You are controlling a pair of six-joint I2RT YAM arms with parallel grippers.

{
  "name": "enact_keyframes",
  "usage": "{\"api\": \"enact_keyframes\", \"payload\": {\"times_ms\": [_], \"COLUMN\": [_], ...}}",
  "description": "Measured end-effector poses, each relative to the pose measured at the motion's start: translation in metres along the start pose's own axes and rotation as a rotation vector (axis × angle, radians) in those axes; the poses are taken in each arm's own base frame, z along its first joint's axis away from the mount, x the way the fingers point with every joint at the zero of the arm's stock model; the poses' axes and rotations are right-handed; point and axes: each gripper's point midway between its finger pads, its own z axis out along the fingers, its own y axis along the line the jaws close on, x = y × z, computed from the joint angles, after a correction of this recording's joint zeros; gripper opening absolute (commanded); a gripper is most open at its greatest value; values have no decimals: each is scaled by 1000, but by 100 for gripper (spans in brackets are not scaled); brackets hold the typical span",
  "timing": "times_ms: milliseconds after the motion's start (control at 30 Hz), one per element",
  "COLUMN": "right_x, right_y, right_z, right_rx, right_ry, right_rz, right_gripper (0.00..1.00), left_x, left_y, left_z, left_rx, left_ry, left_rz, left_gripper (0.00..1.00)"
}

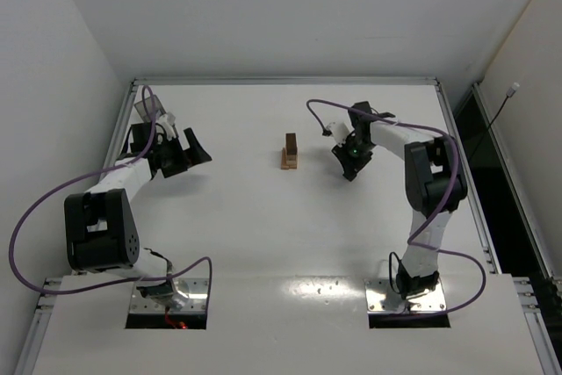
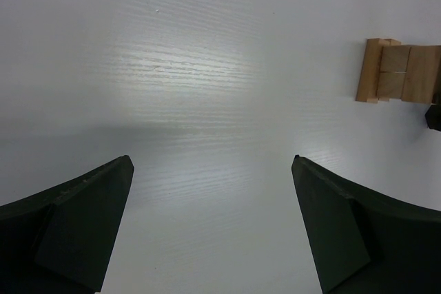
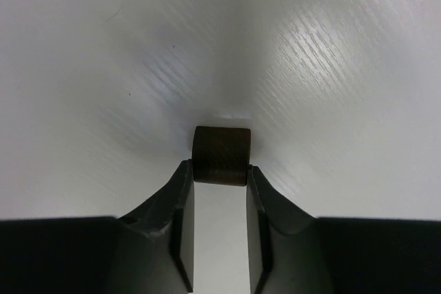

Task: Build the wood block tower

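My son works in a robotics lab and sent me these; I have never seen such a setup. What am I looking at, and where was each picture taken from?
These are two robot arms, the left arm and the right arm, bolted to a white table, each ending in a two-finger gripper. The wide picture looks down from above; the other two come from cameras on the wrists. A small tower of wood blocks stands mid-table. The left gripper is open and empty. The right gripper pinches a dark brown block.

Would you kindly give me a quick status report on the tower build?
Left fingers open, empty. Right fingers pinching dark block, right of tower. Tower standing mid-table. Nothing seen between them.
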Motion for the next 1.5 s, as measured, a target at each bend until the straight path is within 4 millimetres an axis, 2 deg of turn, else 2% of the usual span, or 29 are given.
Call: {"api": "enact_keyframes", "payload": {"times_ms": [133,233,300,400,433,500,567,633,800,867,1000,1200,1367,1500], "right_x": [-7,-39,-83,-161,-180,-203,-214,-220,-223,-222,-221,-224,-221,-229], "right_y": [-3,-15,-34,-65,-71,-71,-55,-33,23,39,49,56,66,71], "right_z": [-10,-38,-79,-157,-181,-217,-227,-217,-162,-143,-125,-120,-104,-106], "right_rx": [-8,4,45,148,186,222,197,140,-36,-91,-129,-112,-107,-92], "right_ry": [-1,-71,-180,-399,-467,-563,-595,-581,-476,-439,-401,-396,-372,-379], "right_rz": [-5,-23,-45,-95,-110,-124,-120,-120,-143,-164,-244,-445,-630,-752], "right_gripper": [0,0,0,0,0,0,0,0,0,0,0,0,0,0], "left_x": [0,0,1,1,1,2,3,3,3,3,3,3,3,3], "left_y": [0,-1,-4,-5,-6,-6,-5,-4,-5,-5,-5,-5,-5,-5], "left_z": [0,0,0,0,0,1,2,2,2,2,2,3,3,3], "left_rx": [0,8,23,32,35,37,36,36,39,39,39,39,39,42], "left_ry": [0,2,6,7,8,11,15,18,17,18,17,17,17,18], "left_rz": [0,4,7,9,9,8,6,4,5,5,5,5,5,5], "left_gripper": [100,100,100,100,100,100,100,100,100,100,100,100,100,100]}}
